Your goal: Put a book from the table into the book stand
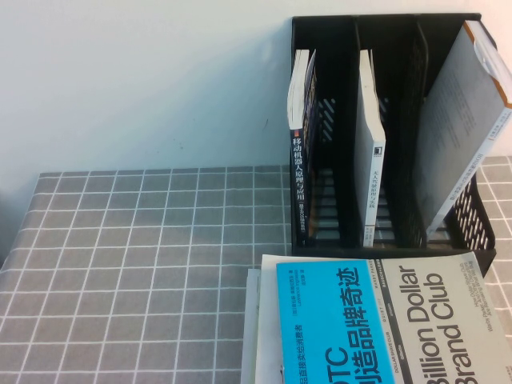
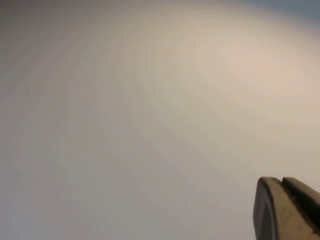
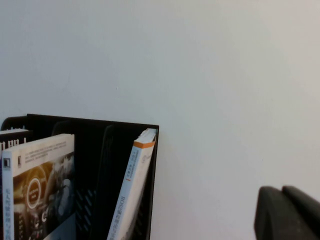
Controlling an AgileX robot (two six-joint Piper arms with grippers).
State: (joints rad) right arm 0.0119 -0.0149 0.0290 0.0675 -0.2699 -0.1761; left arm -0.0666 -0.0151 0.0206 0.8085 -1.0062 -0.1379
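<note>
The blue and cream book (image 1: 384, 320) lies cover up at the front right of the table (image 1: 144, 256), just in front of the black book stand (image 1: 352, 32). The picture's lower edge cuts it off. The stand also shows in the right wrist view (image 3: 95, 145). Neither gripper shows in the high view. My left gripper (image 2: 281, 180) is shut and empty, facing a plain pale surface. My right gripper (image 3: 281, 189) is shut and empty, raised to about the height of the stand's top and off to its side, facing the wall.
The stand holds a black-spined book (image 1: 300, 176) in its left compartment, a white book (image 1: 372, 160) in the middle, and a leaning grey book with an orange band (image 1: 460, 120) on the right. A white book edge (image 1: 252, 336) sticks out under the blue book.
</note>
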